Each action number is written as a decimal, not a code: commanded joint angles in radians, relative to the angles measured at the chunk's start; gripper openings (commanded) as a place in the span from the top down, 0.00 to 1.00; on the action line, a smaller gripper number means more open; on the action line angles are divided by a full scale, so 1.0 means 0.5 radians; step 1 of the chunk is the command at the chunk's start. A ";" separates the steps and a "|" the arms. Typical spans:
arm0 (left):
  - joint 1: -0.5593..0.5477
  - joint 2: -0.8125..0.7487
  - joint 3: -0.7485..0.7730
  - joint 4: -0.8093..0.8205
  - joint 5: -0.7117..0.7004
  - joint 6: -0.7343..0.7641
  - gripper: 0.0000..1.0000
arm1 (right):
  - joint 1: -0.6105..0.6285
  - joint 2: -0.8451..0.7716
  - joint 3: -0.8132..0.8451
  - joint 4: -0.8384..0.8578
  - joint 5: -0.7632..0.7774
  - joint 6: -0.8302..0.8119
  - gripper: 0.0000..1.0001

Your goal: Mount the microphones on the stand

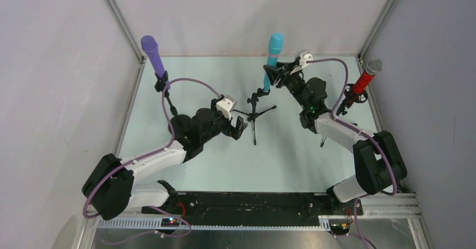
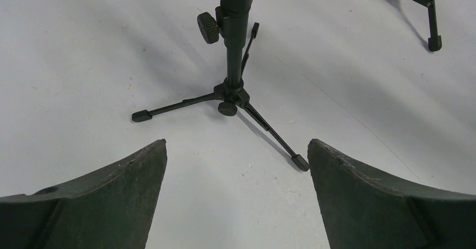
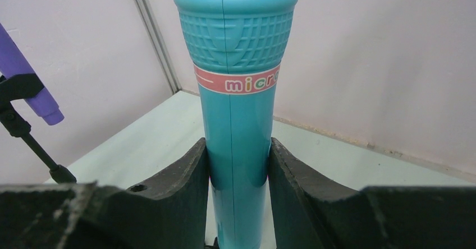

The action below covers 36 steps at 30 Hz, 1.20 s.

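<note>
- Gripping the teal microphone [image 3: 236, 64] by its handle, the right gripper [image 3: 238, 159] holds it upright, just above the middle stand [image 1: 253, 111].
- The left gripper [image 2: 237, 148] gapes wide and empty, facing that stand's legs.
- The purple microphone [image 1: 152, 55] sits in the left stand [image 1: 164, 86]; the red microphone [image 1: 365, 79] sits in the right stand [image 1: 348, 100].

Light was bright, even and diffuse in all three views, with no glare on the pale table [image 1: 280, 159] and only faint, soft-edged shadows beside the stand [image 2: 233, 64] in the left wrist view. The top view was sharp, its frame posts splaying outward toward the corners. In the right wrist view the teal-blue microphone [image 3: 236, 120] was crisp, its ring lettering legible, while the dark fingers [image 3: 174, 204] near the lens looked soft.
</note>
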State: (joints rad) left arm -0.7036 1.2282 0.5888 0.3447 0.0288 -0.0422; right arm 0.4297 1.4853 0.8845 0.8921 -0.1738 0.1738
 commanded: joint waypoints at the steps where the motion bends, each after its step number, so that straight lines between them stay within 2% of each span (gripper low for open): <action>1: 0.009 -0.012 0.079 0.019 -0.036 0.047 0.02 | -0.001 0.027 -0.005 0.166 -0.005 0.034 1.00; 24: 0.008 0.007 0.120 -0.025 -0.041 0.040 0.02 | 0.001 0.062 -0.184 0.257 -0.003 0.019 1.00; 36: 0.030 0.018 0.213 -0.105 -0.074 -0.058 0.02 | 0.023 0.068 -0.325 0.330 -0.023 -0.022 1.00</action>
State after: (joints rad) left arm -0.7002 1.2297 0.6392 0.2981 0.0021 -0.0536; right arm 0.4324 1.5162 0.7582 1.0710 -0.1734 0.1829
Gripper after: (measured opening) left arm 0.985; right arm 0.423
